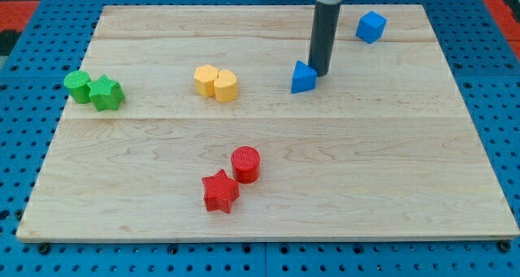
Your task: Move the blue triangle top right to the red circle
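The blue triangle (303, 77) lies on the wooden board a little above and right of the view's middle. My tip (319, 71) stands right against the triangle's upper right side. The red circle (245, 164) stands lower down, left of the triangle, with a red star (220, 191) touching it at its lower left. The rod rises from the tip to the view's top edge.
A blue cube (370, 27) sits near the view's top right. Two yellow blocks (216, 83) stand together left of the triangle. A green circle (79, 87) and a green star (106, 93) stand together at the view's left. The board's edge (268, 238) runs along the bottom.
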